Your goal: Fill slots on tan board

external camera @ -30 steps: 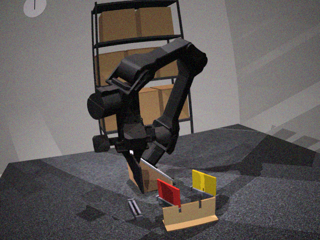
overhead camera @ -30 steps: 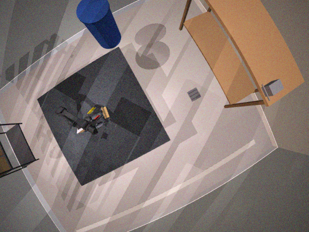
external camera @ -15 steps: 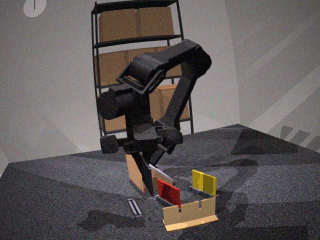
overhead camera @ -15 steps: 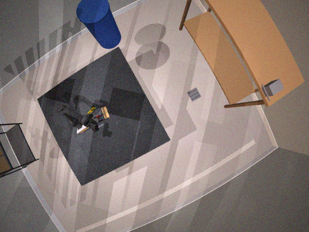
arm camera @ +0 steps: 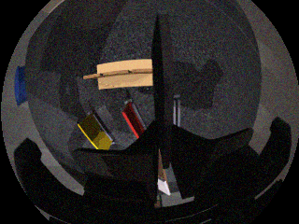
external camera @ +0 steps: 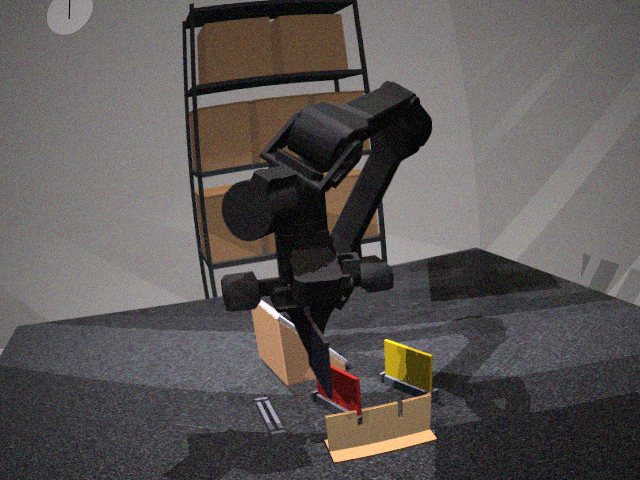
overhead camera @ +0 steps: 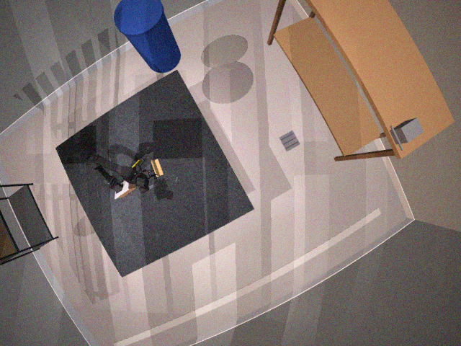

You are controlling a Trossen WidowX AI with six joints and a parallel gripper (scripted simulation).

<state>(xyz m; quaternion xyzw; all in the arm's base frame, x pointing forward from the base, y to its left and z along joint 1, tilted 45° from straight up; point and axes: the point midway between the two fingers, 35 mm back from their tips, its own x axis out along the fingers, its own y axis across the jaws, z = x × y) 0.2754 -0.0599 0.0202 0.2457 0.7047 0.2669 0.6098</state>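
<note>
The standing tan board (external camera: 379, 426) (arm camera: 126, 75) (overhead camera: 157, 166) stands on the dark mat, with two open slots in its top edge. Behind it a red board (external camera: 345, 387) (arm camera: 134, 119) and a yellow board (external camera: 408, 364) (arm camera: 95, 133) each stand in a holder. My gripper (external camera: 311, 322) (arm camera: 159, 123) is shut and empty, its dark fingers pointing down, to the left of and behind the tan board, just beside the red board. In the wrist view I see the dark fingers edge-on.
An empty holder (external camera: 269, 411) (arm camera: 176, 109) lies on the mat left of the tan board. A cardboard box (external camera: 279, 346) stands just behind the gripper. A shelf rack with boxes (external camera: 273, 129) stands behind the arm. A blue barrel (overhead camera: 147, 31) and a wooden table (overhead camera: 372, 67) stand off the mat.
</note>
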